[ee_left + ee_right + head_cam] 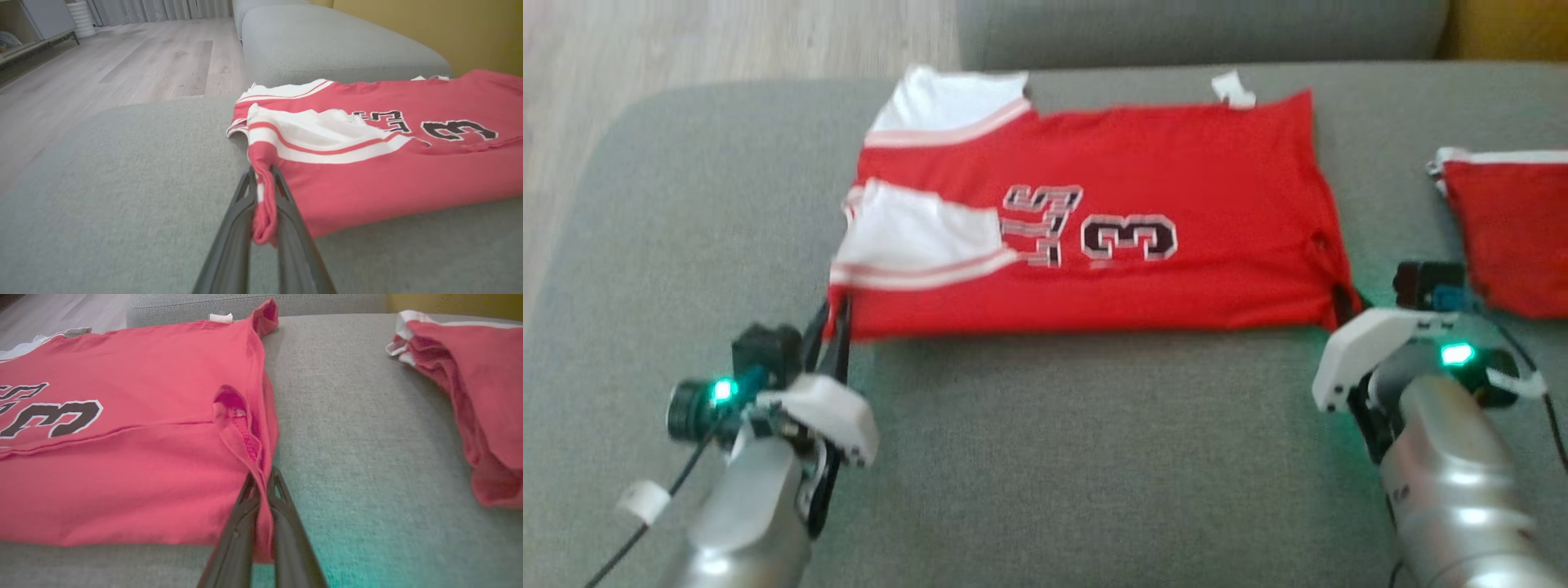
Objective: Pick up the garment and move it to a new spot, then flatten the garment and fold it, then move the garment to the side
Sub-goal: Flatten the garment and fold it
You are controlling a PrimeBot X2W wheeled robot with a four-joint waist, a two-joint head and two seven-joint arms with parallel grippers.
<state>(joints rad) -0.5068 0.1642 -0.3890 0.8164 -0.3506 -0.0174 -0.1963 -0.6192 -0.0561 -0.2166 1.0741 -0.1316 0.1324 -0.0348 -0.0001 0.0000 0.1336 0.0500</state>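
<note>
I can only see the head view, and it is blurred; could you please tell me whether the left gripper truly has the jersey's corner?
Observer: Yes. In the left wrist view the left gripper is shut on a bunched red corner of the jersey, with cloth bulging out of the grip.
Operator: Thank you. And the right one, please?
Observer: The right wrist view shows the right gripper shut on the jersey's near right edge, next to a small turned-over pucker in the hem.
Operator: Does the second garment lie flat?
Observer: No. In the right wrist view the second garment lies as several stacked layers, with white trim at its far corner.
</note>
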